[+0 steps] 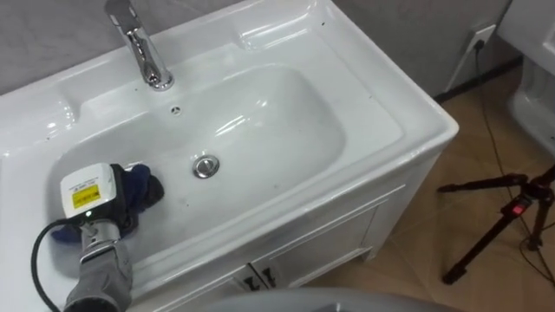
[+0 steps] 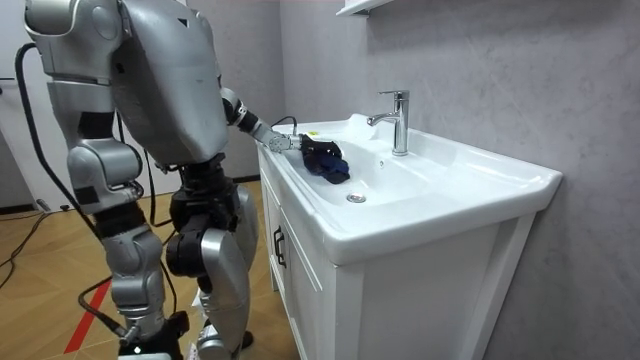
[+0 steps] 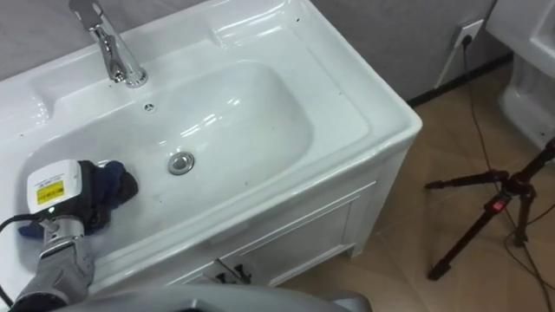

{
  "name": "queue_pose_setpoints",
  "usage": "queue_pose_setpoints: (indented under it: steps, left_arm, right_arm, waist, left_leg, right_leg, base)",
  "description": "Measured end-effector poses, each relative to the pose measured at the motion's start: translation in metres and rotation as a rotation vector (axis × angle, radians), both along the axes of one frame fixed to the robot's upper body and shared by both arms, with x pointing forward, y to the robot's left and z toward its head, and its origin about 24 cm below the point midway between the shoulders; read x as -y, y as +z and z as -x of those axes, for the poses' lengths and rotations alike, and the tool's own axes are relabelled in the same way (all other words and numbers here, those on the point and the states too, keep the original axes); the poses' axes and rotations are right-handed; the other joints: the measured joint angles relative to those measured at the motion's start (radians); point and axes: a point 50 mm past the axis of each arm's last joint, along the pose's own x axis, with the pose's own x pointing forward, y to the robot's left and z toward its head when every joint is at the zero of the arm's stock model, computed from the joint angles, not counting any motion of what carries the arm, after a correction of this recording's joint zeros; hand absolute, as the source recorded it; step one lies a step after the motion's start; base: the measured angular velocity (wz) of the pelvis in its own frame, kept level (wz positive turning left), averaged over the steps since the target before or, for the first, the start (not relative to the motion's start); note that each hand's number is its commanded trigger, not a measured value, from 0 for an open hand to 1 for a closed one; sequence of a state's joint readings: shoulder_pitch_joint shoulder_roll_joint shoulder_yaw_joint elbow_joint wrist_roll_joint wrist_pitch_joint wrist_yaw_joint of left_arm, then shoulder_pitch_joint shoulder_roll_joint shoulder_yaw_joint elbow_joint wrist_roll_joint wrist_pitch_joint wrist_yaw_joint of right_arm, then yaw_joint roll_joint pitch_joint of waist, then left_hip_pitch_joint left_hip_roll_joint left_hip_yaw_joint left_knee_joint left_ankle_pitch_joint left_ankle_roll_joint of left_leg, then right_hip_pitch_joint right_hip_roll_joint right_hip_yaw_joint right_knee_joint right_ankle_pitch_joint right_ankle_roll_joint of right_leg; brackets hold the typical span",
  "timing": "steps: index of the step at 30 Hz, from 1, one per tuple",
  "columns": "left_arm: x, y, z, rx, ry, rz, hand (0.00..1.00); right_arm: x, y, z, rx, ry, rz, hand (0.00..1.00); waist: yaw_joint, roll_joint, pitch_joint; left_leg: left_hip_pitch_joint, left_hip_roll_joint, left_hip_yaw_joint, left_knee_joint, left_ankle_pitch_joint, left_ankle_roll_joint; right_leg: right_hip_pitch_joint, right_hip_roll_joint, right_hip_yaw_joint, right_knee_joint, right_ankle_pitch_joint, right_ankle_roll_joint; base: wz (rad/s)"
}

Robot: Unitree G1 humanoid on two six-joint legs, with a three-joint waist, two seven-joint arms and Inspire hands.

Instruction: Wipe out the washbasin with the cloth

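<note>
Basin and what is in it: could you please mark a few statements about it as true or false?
1. A dark blue cloth lies in the basin. True.
2. The cloth covers the drain. False: it lies apart from the drain, toward the basin's left end.
3. The left hand is at the cloth. True.
4. Water runs from the tap. False: no water comes from it.
</note>
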State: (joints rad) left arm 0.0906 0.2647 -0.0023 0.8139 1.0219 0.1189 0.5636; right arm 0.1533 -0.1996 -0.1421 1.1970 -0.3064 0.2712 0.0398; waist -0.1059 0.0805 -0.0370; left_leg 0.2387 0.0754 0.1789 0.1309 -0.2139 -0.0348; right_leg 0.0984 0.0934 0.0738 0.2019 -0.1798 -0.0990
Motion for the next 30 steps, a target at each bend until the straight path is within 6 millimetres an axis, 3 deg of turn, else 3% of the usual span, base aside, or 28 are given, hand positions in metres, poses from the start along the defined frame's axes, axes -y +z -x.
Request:
queue_pose_setpoints:
  steps: [5, 8, 9, 10, 17, 19, 20, 24, 29, 30]
  left_arm:
    - [0.005, 0.001, -0.004, 0.025, 0.009, 0.013, 1.00]
    - [0.008, 0.005, -0.012, 0.073, 0.028, 0.046, 1.00]
    - [0.009, 0.008, -0.017, 0.095, 0.024, 0.053, 1.00]
    - [0.010, 0.011, -0.022, 0.118, 0.019, 0.059, 1.00]
    - [0.016, 0.029, -0.037, 0.248, 0.044, 0.167, 1.00]
    - [0.020, 0.042, -0.047, 0.316, 0.030, 0.194, 1.00]
    - [0.021, 0.045, -0.049, 0.330, 0.029, 0.200, 1.00]
    - [0.025, 0.065, -0.061, 0.424, -0.005, 0.214, 1.00]
    - [0.028, 0.098, -0.073, 0.603, -0.039, 0.231, 1.00]
    - [0.030, 0.105, -0.075, 0.645, -0.047, 0.244, 1.00]
  right_arm:
    - [-0.001, 0.000, -0.009, 0.048, 0.005, 0.007, 0.00]
    - [-0.003, -0.001, -0.014, 0.091, -0.001, 0.014, 0.00]
    - [-0.003, -0.001, -0.015, 0.108, -0.010, 0.016, 0.00]
    - [-0.004, -0.001, -0.016, 0.125, -0.025, 0.017, 0.00]
    - [-0.007, -0.003, -0.015, 0.144, -0.046, 0.010, 0.00]
    - [-0.009, -0.003, -0.020, 0.162, -0.038, 0.002, 0.00]
    - [-0.010, -0.004, -0.022, 0.164, -0.030, 0.000, 0.00]
    - [-0.011, -0.004, -0.026, 0.168, -0.008, -0.003, 0.00]
    - [-0.011, -0.004, -0.025, 0.177, -0.008, 0.009, 0.00]
    - [-0.011, -0.004, -0.025, 0.175, -0.003, 0.007, 0.00]
  waist:
    - [-0.001, 0.003, 0.0048]
    - [-0.003, -0.003, 0.0123]
    - [-0.005, -0.007, 0.0216]
    - [-0.004, -0.008, 0.0248]
    - [-0.003, -0.021, 0.0341]
    - [0.001, -0.032, 0.0470]
    - [0.001, -0.038, 0.0496]
    - [0.007, -0.049, 0.0439]
    - [0.005, -0.027, 0.0379]
    - [0.004, -0.022, 0.0407]
  left_leg:
    - [-0.002, 0.000, -0.030, -0.002, 0.001, -0.001]
    - [-0.017, -0.001, -0.044, -0.002, 0.001, -0.001]
    - [-0.026, -0.002, -0.055, -0.002, 0.001, -0.001]
    - [-0.039, -0.002, -0.060, -0.002, 0.001, -0.001]
    - [-0.085, -0.007, -0.103, 0.002, 0.001, -0.001]
    - [-0.097, -0.007, -0.112, 0.003, 0.002, -0.003]
    - [-0.101, -0.006, -0.115, 0.004, 0.002, -0.003]
    - [-0.131, -0.007, -0.131, 0.005, 0.002, -0.004]
    - [-0.118, -0.012, -0.134, 0.004, 0.002, -0.004]
    - [-0.105, -0.013, -0.129, 0.004, 0.002, -0.004]
  right_leg:
    - [0.008, -0.002, -0.016, -0.008, -0.003, -0.003]
    - [0.006, -0.007, -0.039, -0.017, -0.003, -0.002]
    - [0.002, -0.010, -0.049, -0.018, -0.004, -0.001]
    - [-0.009, -0.010, -0.054, -0.018, -0.004, -0.001]
    - [-0.032, -0.019, -0.097, -0.032, -0.004, 0.000]
    - [-0.034, -0.021, -0.112, -0.033, -0.004, 0.000]
    - [-0.036, -0.021, -0.118, -0.033, -0.004, 0.000]
    - [-0.058, -0.024, -0.132, -0.032, -0.003, 0.001]
    - [-0.038, -0.030, -0.132, -0.033, -0.002, 0.002]
    - [-0.028, -0.031, -0.131, -0.034, -0.002, 0.002]
  base:
    - [0.11]
    - [0.26]
    - [0.31]
    - [0.25]
    - [0.20]
    - [0.19]
    - [0.19]
    - [0.13]
    - [0.00]
    - [-0.03]
